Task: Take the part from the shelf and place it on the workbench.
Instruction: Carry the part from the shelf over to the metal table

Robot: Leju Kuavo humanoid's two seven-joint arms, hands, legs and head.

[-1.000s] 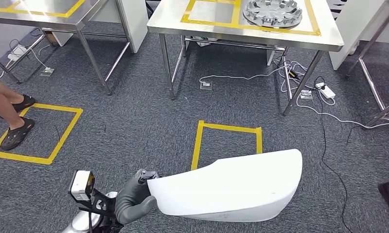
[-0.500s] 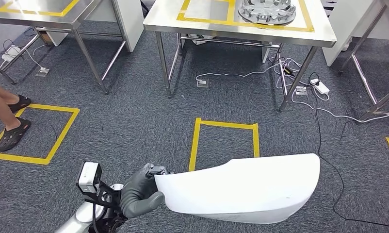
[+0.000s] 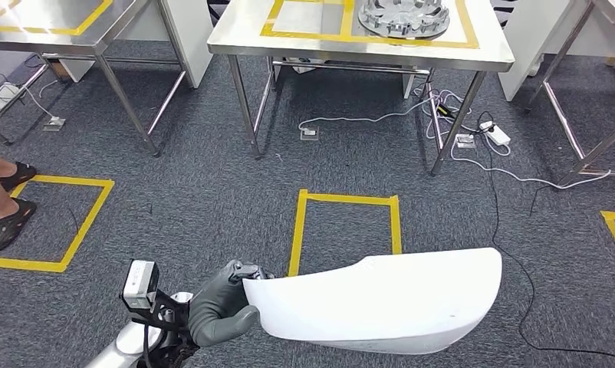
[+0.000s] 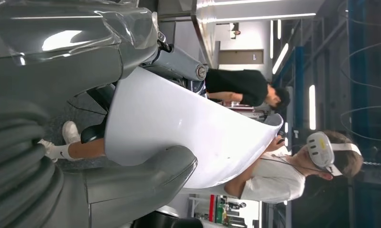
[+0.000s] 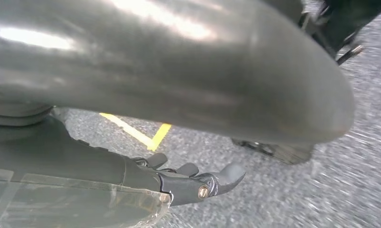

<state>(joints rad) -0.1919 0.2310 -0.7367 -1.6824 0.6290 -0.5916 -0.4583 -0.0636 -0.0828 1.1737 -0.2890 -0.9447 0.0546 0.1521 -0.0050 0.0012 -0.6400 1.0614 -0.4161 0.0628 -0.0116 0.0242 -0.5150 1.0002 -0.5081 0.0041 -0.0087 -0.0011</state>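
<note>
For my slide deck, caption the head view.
Left hand grips white part, facing the steel workbench across grey carpet.

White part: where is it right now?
In the head view the white part is low and centre-right, held at its left end by the left hand, above the carpet just before the yellow floor square.

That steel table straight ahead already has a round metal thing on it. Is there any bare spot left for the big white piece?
Yes: on the steel table, the left part of the yellow-taped rectangle is bare. The right part is crowded by the round metal part. The left hand grips the white part.
</note>
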